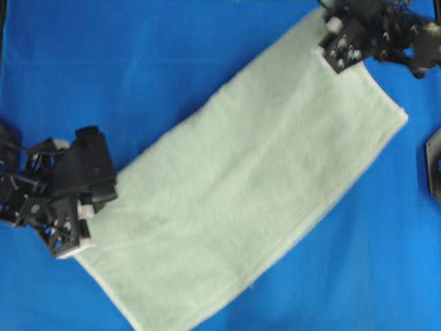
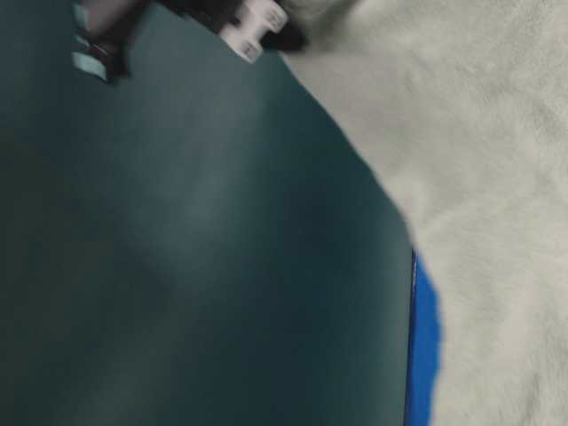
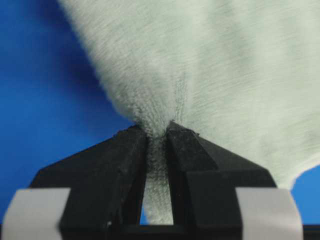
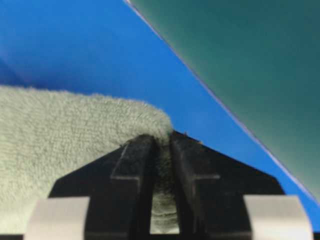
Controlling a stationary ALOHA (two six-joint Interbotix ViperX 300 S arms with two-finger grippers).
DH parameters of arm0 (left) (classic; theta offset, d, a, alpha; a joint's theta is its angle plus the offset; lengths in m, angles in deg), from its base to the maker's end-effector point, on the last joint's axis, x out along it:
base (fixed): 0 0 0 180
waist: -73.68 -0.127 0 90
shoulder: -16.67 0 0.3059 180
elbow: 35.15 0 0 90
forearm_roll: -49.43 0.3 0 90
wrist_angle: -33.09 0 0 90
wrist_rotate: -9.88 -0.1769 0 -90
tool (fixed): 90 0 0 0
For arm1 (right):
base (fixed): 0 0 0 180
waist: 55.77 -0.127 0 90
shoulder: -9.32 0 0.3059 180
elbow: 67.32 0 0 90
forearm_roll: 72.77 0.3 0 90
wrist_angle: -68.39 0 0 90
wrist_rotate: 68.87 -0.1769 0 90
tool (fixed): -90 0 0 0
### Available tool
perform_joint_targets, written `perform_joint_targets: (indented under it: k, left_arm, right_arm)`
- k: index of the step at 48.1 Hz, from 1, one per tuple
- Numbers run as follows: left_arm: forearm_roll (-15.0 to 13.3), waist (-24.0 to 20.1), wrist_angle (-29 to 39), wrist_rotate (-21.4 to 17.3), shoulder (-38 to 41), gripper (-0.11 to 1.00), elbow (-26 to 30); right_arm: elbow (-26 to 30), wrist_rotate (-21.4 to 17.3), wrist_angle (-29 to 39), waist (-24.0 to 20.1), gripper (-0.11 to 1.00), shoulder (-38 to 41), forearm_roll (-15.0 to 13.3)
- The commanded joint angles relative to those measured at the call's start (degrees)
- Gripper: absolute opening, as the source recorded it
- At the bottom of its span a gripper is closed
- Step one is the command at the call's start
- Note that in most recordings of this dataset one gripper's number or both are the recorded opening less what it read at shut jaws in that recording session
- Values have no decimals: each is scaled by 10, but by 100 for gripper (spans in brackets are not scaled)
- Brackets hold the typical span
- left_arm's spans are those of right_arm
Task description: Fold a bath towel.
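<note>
- Overhead, the bath towel [image 1: 241, 186] lies as a long strip running diagonally from the lower left of the frame to the upper right on the blue table covering [image 1: 138, 62].
- Only that view shows both arms at once: the left gripper [image 1: 86, 214] at the towel's lower-left end, the right gripper [image 1: 331, 45] at its upper-right corner.
- Each wrist view shows what the overhead one hides: the left gripper [image 3: 157, 137] has its black jaws pinched narrowly on a bunched fold of towel [image 3: 210, 75], and the right gripper [image 4: 161, 140] is clamped likewise on a rounded towel corner [image 4: 65, 150].
- Table-level, the towel [image 2: 479, 160] fills the right side, blurred, beside a dark teal surface [image 2: 195, 248].
- Pale sage terry, fuzzy, with a lighter hemmed edge [image 1: 344, 193] along its lower-right side.
- Bare blue cloth surrounds the towel, widest at upper left.
</note>
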Motion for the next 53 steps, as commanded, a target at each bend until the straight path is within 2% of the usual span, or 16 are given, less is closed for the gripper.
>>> perform_joint_targets:
  k: [1,7,15,26,28,35,37,40,42,46,53]
  left_arm:
    - [3,-25,-33,-1,-33,11,-47]
    - [3,-52,-85,-7,-59,11,-102]
    - [3,-62,-107,-5,-72,11,-152]
    - [3,-62,-139,-4,-77,12,-167]
    - [3,-62,-142,-3,-78,19,-166]
    - [3,-62,-144,-6,-87,64,-169]
    - [3,-62,-142,-6,-91,75,-169]
    - [2,-62,-140,-6,-102,86,-171]
    - [1,-62,-138,-6,-111,88,-172]
    - [1,-62,-131,-6,-135,86,-176]
    - [1,-62,-117,-5,-179,86,-181]
  right_arm:
    - [28,6,-65,31,15,40,-4]
    - [56,25,-83,48,15,98,-4]
    - [94,49,-84,51,15,137,-4]
    - [107,53,-81,54,15,143,-4]
    - [106,53,-76,55,20,143,-4]
    - [103,55,-38,54,61,134,-4]
    - [98,57,-24,52,68,125,-4]
    - [88,59,4,45,68,102,0]
    - [78,59,19,38,66,84,4]
    - [56,60,50,18,66,47,21]
    - [-6,61,89,-14,66,-25,82]
